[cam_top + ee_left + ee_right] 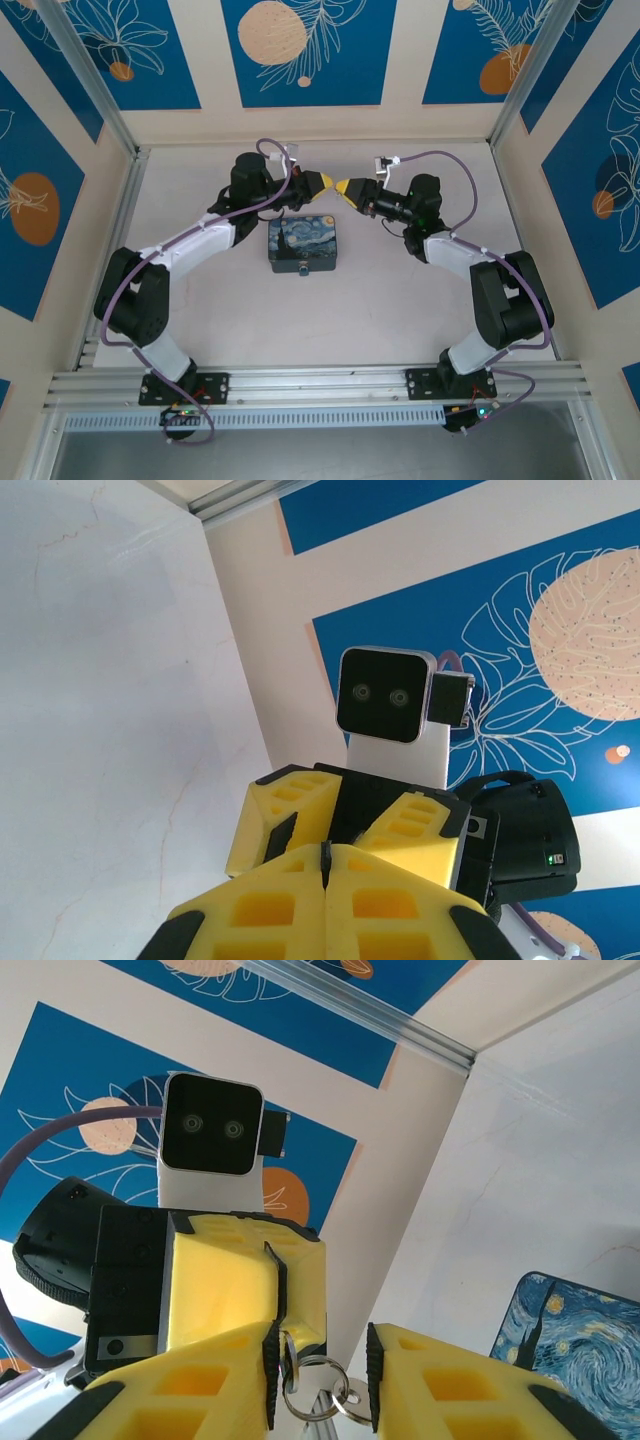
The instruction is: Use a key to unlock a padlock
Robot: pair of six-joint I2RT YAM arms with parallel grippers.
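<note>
The two arms meet tip to tip, up in the air. Right under the jaws a painted box (305, 247) sits on the surface (400, 310).

The left gripper (280, 1310) has its jaws pressed tight together. A little grey bit pokes out at their tip, and two silver rings (318, 1388) hang down from it. I think the grey bit is the key (288, 1347). It is pinched hard so it does not slip or turn.

The right gripper (320, 1355) has its jaws spread apart, one on each side of the rings. The rings hang in the gap between them. One ring is very close to the inside of one jaw, but I cannot tell if it touches. I think these jaws wait there so they can close and take a better hold of the key.

Seen from above, a small dark thing sits on the box edge, below both sets of jaws and nearer the arm bases. It may be the padlock (303, 271), but it is too small to be sure. The key is up high, well apart from it, so it is not in the lock yet.

The key is tiny and the rings can swing. If the right jaws grab only a ring, the key may tip.
</note>
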